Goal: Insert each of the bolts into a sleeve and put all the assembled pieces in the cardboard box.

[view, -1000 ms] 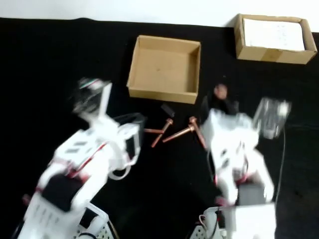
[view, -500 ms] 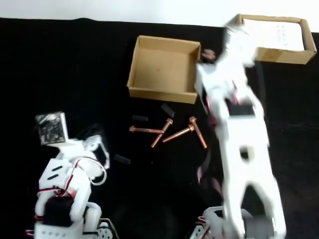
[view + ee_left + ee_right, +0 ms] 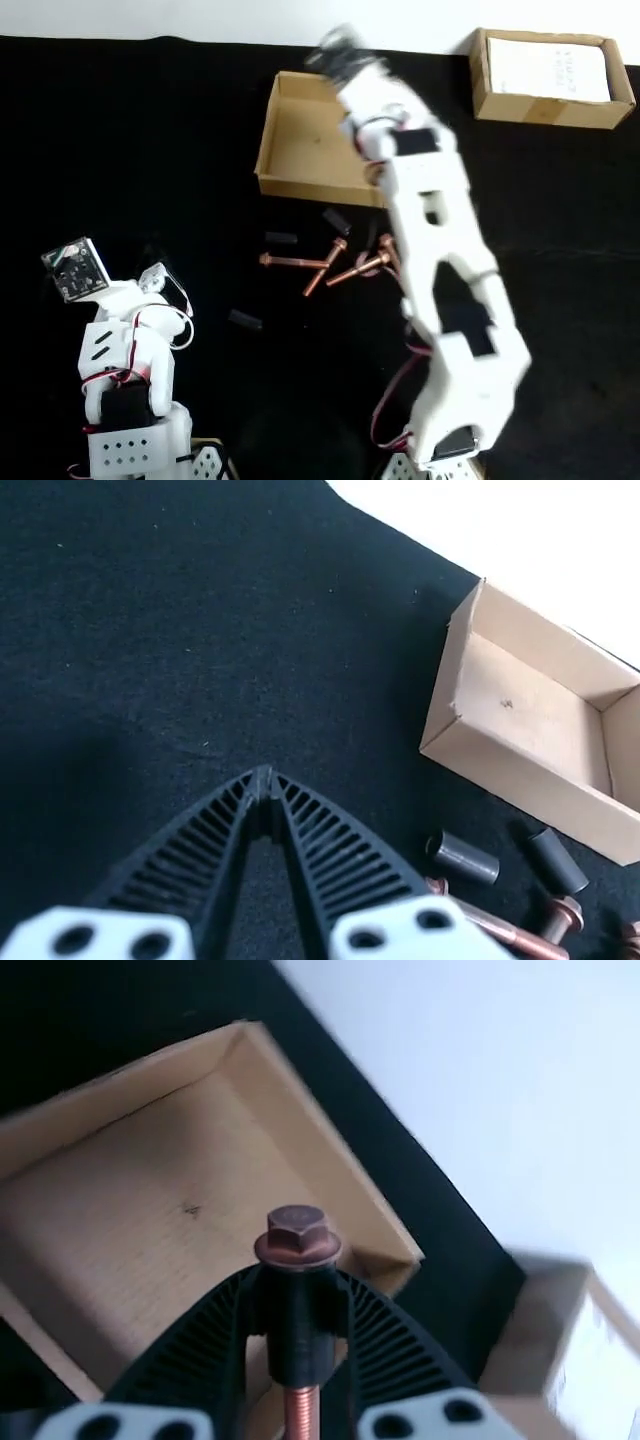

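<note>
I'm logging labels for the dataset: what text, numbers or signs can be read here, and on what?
White sheet in the far box: faint print, too blurred to read.
Circuit board on the left arm: markings too small to read.
Cardboard box, bolt in the right gripper: no text.
</note>
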